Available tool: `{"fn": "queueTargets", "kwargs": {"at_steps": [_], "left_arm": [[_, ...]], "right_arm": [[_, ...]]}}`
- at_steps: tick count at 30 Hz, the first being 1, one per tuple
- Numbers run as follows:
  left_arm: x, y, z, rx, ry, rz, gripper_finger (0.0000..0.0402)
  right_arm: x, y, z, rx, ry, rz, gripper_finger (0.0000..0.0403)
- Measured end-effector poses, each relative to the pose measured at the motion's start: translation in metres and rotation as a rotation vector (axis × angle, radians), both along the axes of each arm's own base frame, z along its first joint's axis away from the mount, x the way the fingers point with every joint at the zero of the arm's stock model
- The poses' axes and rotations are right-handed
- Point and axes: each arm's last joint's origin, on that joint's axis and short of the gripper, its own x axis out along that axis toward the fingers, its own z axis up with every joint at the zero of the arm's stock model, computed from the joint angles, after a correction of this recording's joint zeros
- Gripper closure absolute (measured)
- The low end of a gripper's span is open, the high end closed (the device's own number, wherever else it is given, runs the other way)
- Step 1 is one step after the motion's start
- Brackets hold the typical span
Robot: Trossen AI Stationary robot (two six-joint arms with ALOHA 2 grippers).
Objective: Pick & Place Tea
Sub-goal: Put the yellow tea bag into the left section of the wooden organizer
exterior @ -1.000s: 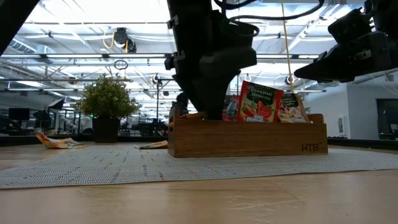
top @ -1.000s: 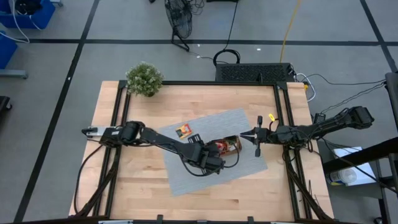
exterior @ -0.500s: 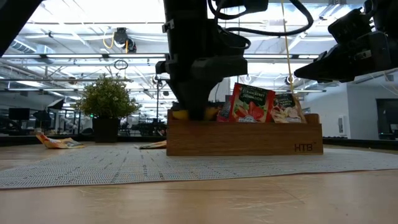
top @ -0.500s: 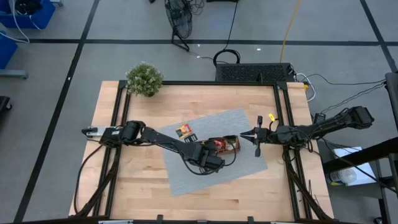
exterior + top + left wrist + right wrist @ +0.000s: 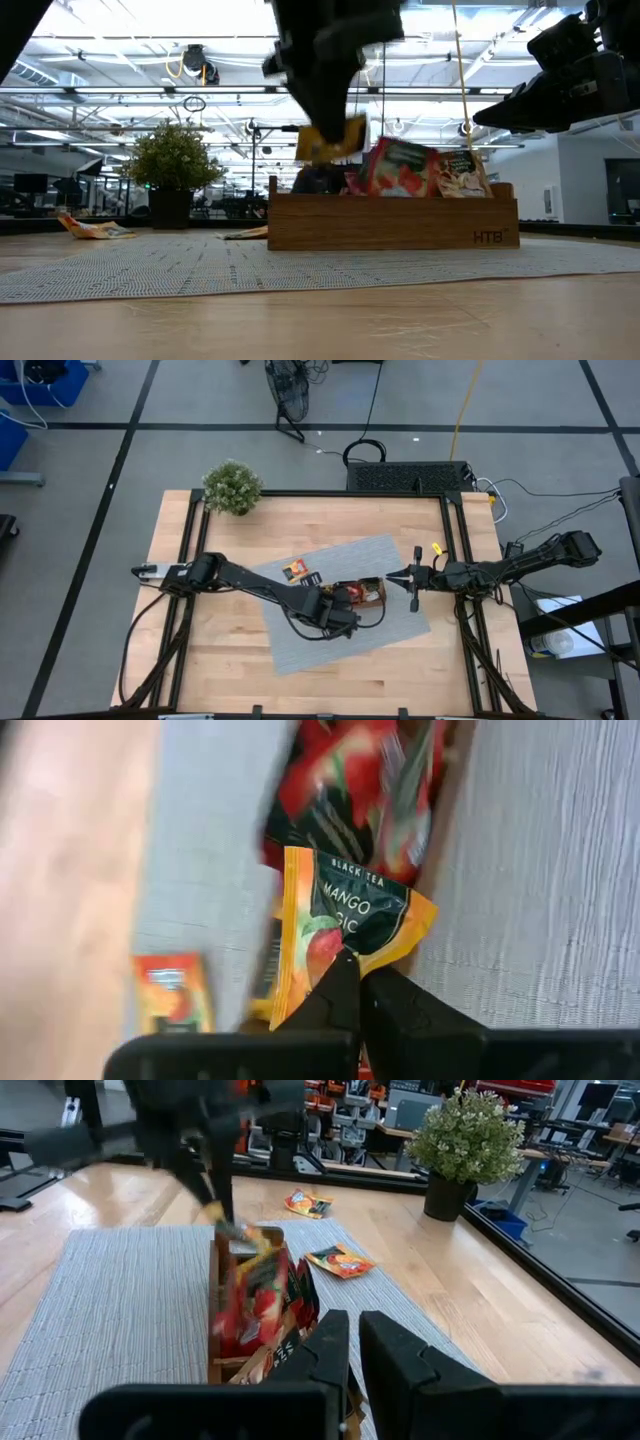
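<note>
Orange-yellow mango tea sachet (image 5: 345, 920) pinched above the wooden tray (image 5: 392, 222); red sachets (image 5: 400, 168) upright inside; two sachets (image 5: 325, 1232) lying flat beyond it

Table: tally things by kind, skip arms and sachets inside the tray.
loose sachets: 2
mango sachet, in left gripper: 1
tray: 1
plant: 1
mat: 1
Total: 6

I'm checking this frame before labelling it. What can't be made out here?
- Wooden tray compartments, high view: the left arm covers most of it.
- Held mango sachet, low view: motion-blurred, print unreadable.
- Loose sachets on the mat, high view: too small to read.
- Right tool: nothing visible between its fingers.
</note>
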Motion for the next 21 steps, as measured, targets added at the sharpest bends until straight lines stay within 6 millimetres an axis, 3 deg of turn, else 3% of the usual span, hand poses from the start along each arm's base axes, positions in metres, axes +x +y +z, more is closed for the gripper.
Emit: {"fn": "queueTargets", "kwargs": {"at_steps": [5, 9, 15, 21], "left_arm": [[-0.013, -0.008, 0.029, 0.094, -0.085, -0.008, 0.0399], [-0.022, -0.017, 0.040, 0.157, -0.162, -0.031, 0.0399], [-0.038, -0.014, 0.021, 0.140, -0.329, -0.039, 0.0400], [-0.084, 0.001, 0.003, -0.060, -0.724, -0.107, 0.0401]], "right_arm": [[0.000, 0.000, 0.000, -0.001, 0.003, 0.000, 0.0385], [0.000, 0.000, -0.001, -0.001, 0.007, 0.000, 0.0385], [0.000, 0.000, -0.002, -0.004, 0.019, 0.000, 0.0385], [0.000, 0.000, -0.002, -0.003, 0.018, 0.000, 0.0385]]}}
